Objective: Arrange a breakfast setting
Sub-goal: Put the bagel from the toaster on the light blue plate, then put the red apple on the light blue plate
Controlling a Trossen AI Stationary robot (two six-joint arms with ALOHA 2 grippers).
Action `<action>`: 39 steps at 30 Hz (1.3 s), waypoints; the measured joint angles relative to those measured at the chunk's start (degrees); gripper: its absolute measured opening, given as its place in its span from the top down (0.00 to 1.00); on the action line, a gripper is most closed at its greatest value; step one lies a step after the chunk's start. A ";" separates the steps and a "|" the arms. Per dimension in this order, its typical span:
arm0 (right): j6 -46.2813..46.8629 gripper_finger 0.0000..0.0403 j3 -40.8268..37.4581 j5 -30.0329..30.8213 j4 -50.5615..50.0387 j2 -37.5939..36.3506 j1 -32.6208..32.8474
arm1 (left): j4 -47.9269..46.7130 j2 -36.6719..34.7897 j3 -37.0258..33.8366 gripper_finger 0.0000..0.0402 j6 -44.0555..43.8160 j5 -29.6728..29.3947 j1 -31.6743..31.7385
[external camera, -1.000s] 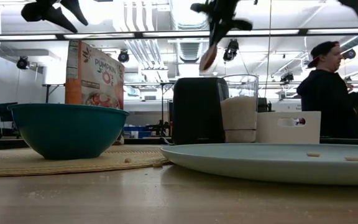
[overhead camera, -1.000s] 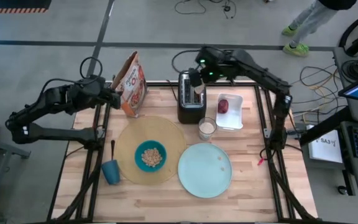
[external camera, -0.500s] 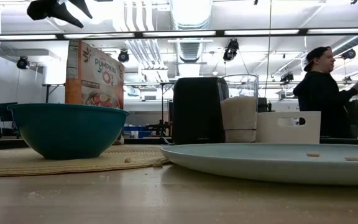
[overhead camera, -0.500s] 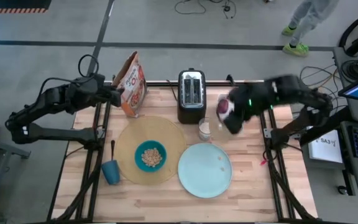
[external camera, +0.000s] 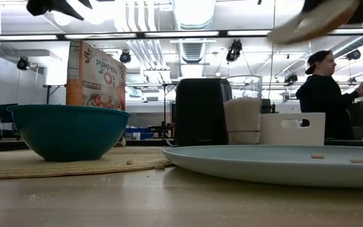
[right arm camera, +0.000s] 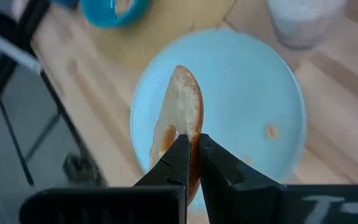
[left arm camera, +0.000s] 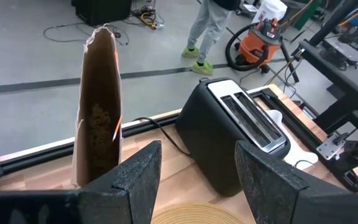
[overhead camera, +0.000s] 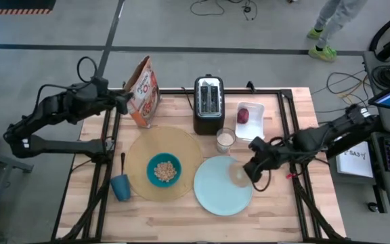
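Note:
My right gripper (overhead camera: 252,168) is shut on a round bread slice (overhead camera: 238,175) above the right part of the large pale-blue plate (overhead camera: 219,190). In the low view the bread (external camera: 311,24) shows high above the plate (external camera: 276,162). The teal bowl (overhead camera: 163,169) sits on the round tan placemat (overhead camera: 141,152), with the black spoon (overhead camera: 122,161) and dark blue cup (overhead camera: 120,188) at its left. The dark red fruit (overhead camera: 243,115) lies in a white tray (overhead camera: 256,129). My left gripper (overhead camera: 122,102) is open and empty, raised beside the cereal box (overhead camera: 143,91). My right gripper pinches the bread slice at its rim (right arm camera: 182,127) between its two fingers (right arm camera: 178,158), one on each flat face. The fingers come from the table's right side. The bread is lifted clear above the plate and tilted, its free end lower in the low view.
A black toaster (overhead camera: 208,103) stands at the far middle, with a glass of milk (overhead camera: 225,139) just in front of it. Crumbs lie on the plate and placemat. A person (external camera: 326,94) stands beyond the table's far right.
My right gripper has carried the bread from above the toaster toward the table's right edge, then toward the near edge, and now is over the plate's right part. The bread has turned from hanging upright to lying tilted, nearly flat.

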 joint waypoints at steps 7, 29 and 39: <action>1.23 0.97 -19.90 8.00 24.74 1.28 -0.73 | 0.23 -0.69 0.02 0.53 -0.41 0.00 0.00; 4.27 0.91 -27.55 8.00 33.88 8.62 -1.07 | 1.34 0.45 0.02 0.53 -1.97 -0.01 0.00; 4.45 0.70 -26.19 7.81 22.29 0.21 -4.31 | 3.27 1.62 0.02 0.53 -2.03 -0.02 0.00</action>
